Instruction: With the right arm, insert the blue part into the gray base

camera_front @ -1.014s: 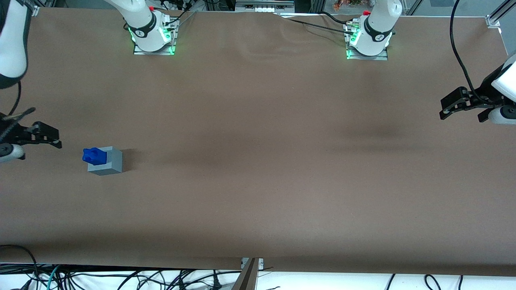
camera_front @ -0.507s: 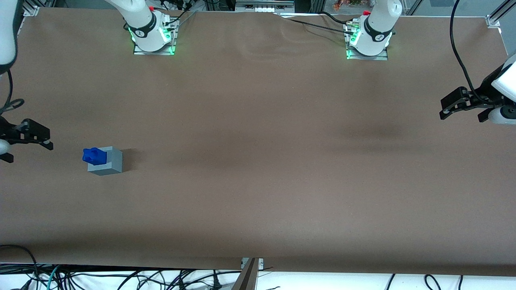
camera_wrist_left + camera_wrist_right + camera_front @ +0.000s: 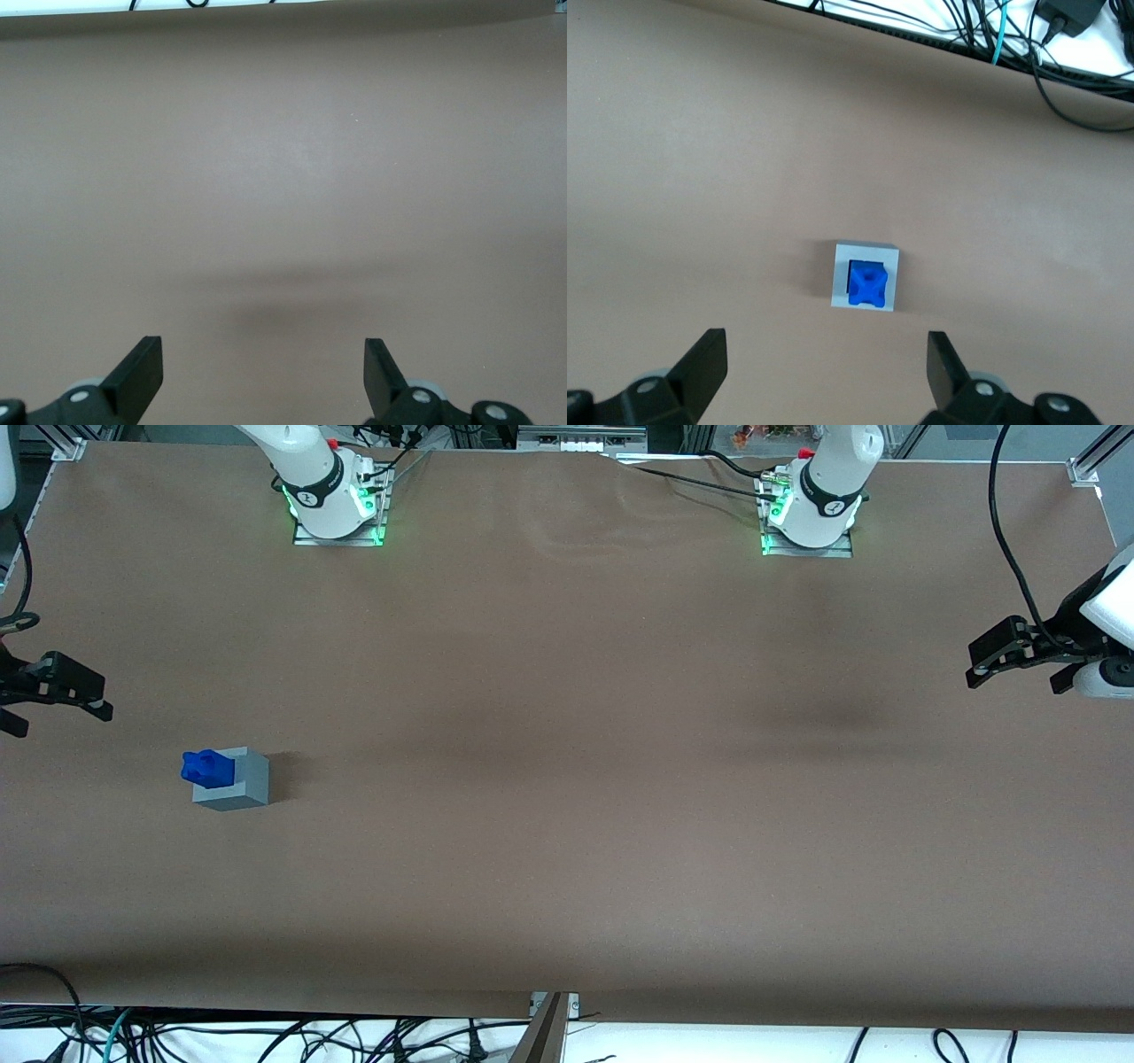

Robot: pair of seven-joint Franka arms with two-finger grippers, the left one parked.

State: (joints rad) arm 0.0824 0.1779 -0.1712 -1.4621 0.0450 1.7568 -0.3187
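Front view: the gripper (image 3: 75,691), fingers spread and empty, has retreated farther from the blue part (image 3: 205,769), seated in the gray base (image 3: 237,781) near the table's (image 3: 567,779) working-arm edge.

The whole table (image 3: 567,779) is seen from high at its front edge. From above, the gray base (image 3: 866,275) with the blue part (image 3: 866,285) is looked down on between the spread fingers of the gripper (image 3: 824,372); this block is shared with the front view.

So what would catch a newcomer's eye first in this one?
The blue part seated in the top of the gray base, alone on the brown table toward the working arm's end. Then the gripper, open and empty, farther from the front camera than the base and well clear of it.
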